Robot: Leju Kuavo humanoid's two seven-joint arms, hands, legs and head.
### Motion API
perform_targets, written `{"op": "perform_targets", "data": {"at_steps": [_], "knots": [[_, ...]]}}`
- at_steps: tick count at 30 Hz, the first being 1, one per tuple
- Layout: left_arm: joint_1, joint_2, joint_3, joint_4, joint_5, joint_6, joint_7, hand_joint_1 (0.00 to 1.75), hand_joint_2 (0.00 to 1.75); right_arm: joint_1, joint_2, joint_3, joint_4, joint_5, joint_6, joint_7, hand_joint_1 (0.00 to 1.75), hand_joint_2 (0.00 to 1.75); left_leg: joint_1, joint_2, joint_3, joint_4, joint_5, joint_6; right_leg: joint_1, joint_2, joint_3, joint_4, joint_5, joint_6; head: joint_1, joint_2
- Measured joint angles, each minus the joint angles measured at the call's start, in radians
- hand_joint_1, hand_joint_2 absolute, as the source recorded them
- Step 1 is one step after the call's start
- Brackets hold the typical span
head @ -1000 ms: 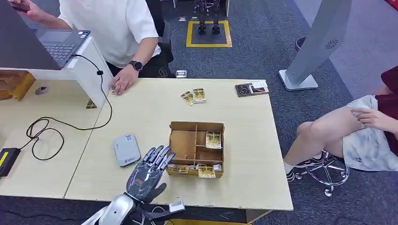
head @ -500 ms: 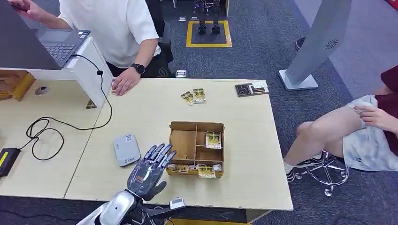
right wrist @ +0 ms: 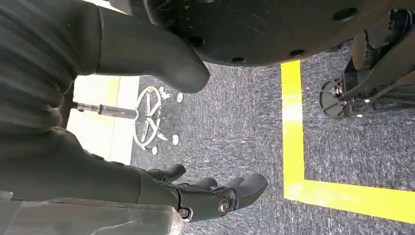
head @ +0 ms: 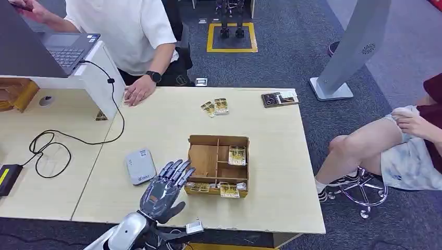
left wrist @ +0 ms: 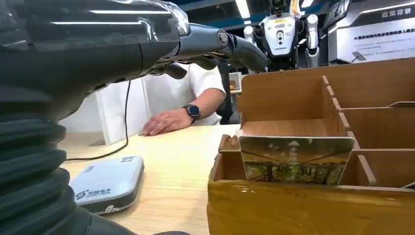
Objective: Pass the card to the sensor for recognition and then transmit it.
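Note:
A brown divided box point(head: 218, 165) stands near the table's front edge, with picture cards in its front slots point(head: 229, 189) and one card point(head: 237, 154) in a right compartment. The left wrist view looks into the box point(left wrist: 313, 196) at a card point(left wrist: 295, 159) standing in a front slot. A grey card sensor point(head: 140, 166) lies left of the box, also visible at the wrist point(left wrist: 107, 182). My left hand point(head: 164, 190) hovers between sensor and box, fingers spread toward the box, holding nothing. My right hand point(right wrist: 205, 193) hangs over the carpet with its fingers apart and empty.
Two loose cards point(head: 216, 107) and a dark booklet point(head: 280, 98) lie at the table's far side. A person in white rests a hand point(head: 136, 91) on the far edge beside a laptop point(head: 65, 49). Another person sits at the right point(head: 401, 140). Black cable point(head: 49, 143) loops left.
My left hand has stayed in place. The seated person's hand on the right has lifted. The cards, box and sensor have not moved.

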State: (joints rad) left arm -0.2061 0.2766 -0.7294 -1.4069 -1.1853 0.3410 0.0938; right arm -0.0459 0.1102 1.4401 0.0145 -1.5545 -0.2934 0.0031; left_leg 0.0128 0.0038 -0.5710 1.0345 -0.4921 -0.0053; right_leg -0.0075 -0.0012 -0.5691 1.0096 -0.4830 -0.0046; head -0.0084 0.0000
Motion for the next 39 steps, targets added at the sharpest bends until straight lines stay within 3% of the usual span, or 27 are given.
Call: {"op": "perform_targets", "data": {"at_steps": [15, 25, 39], "knots": [[-0.069, -0.058, -0.043, 0.012, 0.043, -0.045, -0.018, 0.00, 1.75, -0.006, -0.005, 0.008, -0.005, 0.002, -0.003, 0.010, 0.00, 1.75, 0.000, 0.000, 0.000, 0.000, 0.000, 0.000, 0.000, 0.000, 0.000, 0.000, 0.000, 0.000, 0.000, 0.000], [-0.080, -0.071, -0.052, 0.035, 0.052, -0.049, -0.021, 0.00, 1.75, -0.007, -0.008, 0.009, -0.008, 0.002, -0.003, 0.010, 0.00, 1.75, 0.000, 0.000, 0.000, 0.000, 0.000, 0.000, 0.000, 0.000, 0.000, 0.000, 0.000, 0.000, 0.000, 0.000], [-0.130, -0.119, -0.074, 0.108, 0.076, -0.106, -0.020, 0.00, 1.75, -0.011, -0.016, 0.025, -0.020, 0.003, -0.003, 0.010, 0.00, 1.75, 0.000, 0.000, 0.000, 0.000, 0.000, 0.000, 0.000, 0.000, 0.000, 0.000, 0.000, 0.000, 0.000, 0.000]]}}
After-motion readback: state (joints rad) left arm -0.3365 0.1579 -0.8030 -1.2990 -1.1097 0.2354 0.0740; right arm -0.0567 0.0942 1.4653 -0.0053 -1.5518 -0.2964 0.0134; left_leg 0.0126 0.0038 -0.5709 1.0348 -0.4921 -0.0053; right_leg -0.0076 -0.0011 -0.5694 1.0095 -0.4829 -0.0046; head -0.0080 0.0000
